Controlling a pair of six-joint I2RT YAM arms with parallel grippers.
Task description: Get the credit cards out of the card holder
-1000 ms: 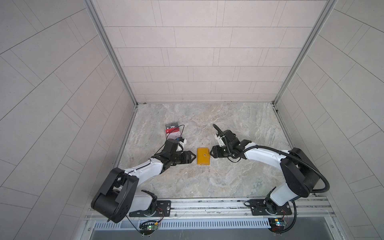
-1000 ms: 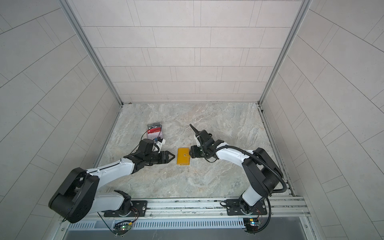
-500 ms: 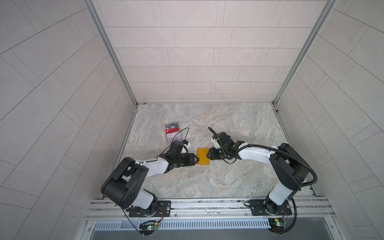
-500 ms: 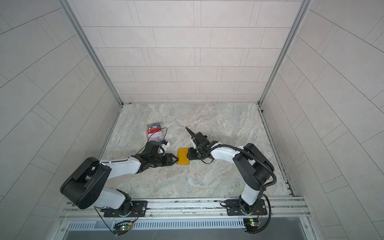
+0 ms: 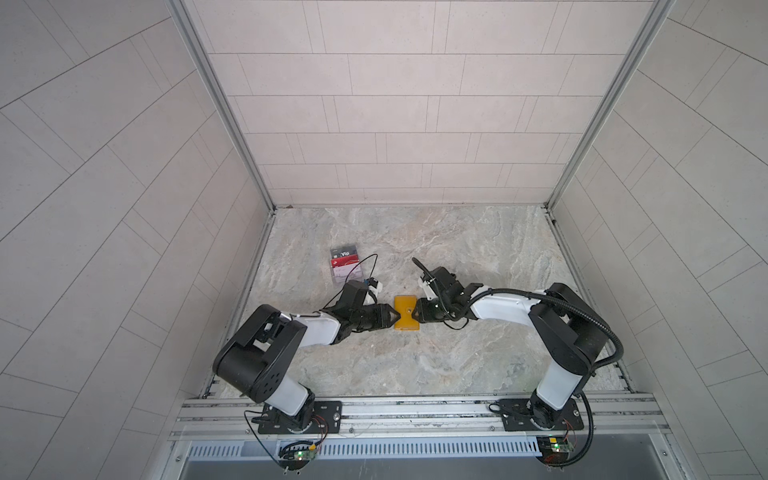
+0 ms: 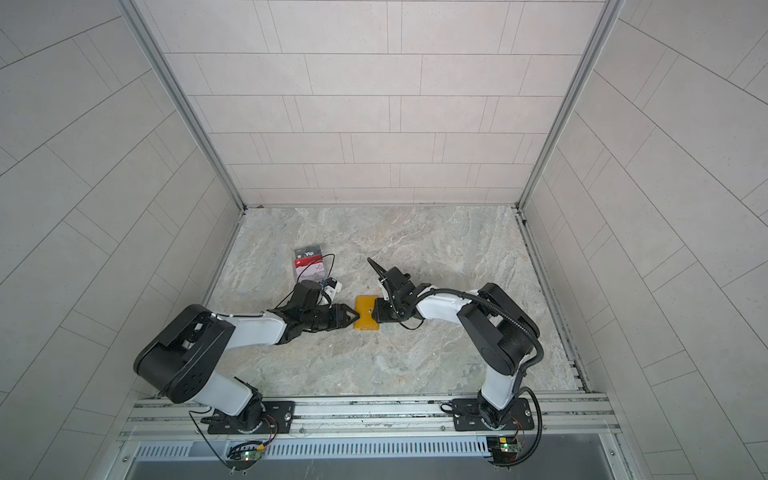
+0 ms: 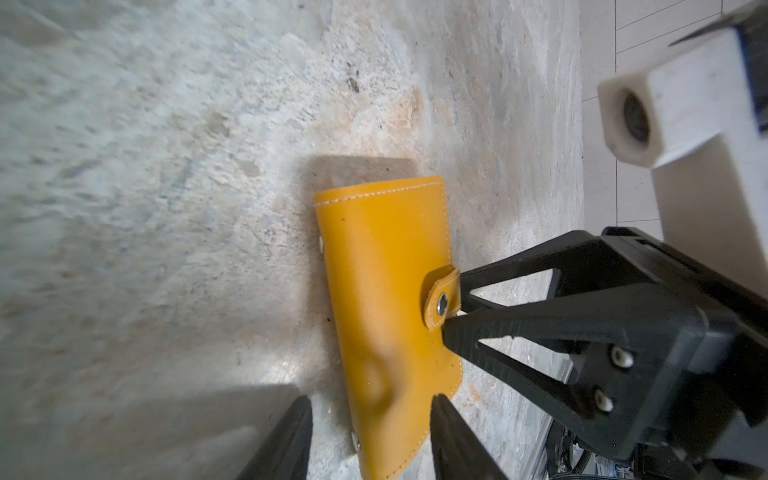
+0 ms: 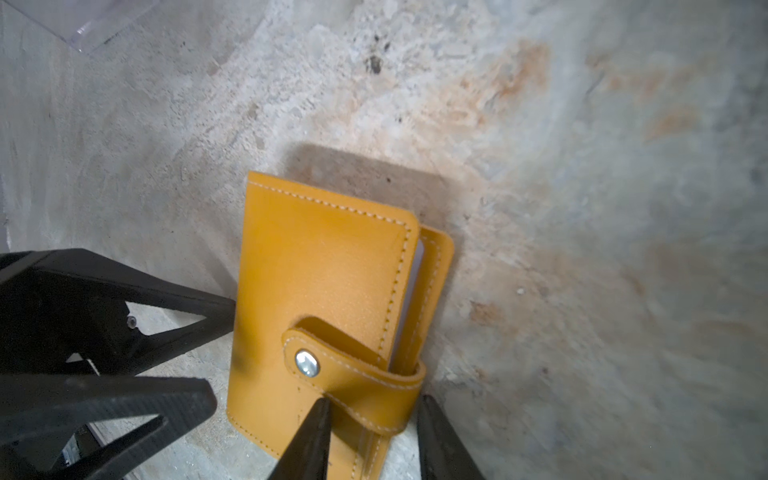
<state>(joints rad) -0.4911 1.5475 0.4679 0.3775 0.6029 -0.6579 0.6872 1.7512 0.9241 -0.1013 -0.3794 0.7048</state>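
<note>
The holder is seen as smooth, faintly glossy yellow leather, its snap shiny metal; the table is mottled, matt stone.

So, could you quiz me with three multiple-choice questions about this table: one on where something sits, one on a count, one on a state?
1. Where does the yellow card holder lie?
A) between the left claw and the right claw
B) against the back wall
C) on the front rail

2. How many cards show in the clear stand?
A) one
B) three
C) five

3. The holder's snap tab is:
A) torn off
B) hanging loose
C) fastened

Answers:
1 A, a claw tip sits at each side of it.
2 B, grey, red and white.
3 C, its button is pressed onto the cover.
</note>
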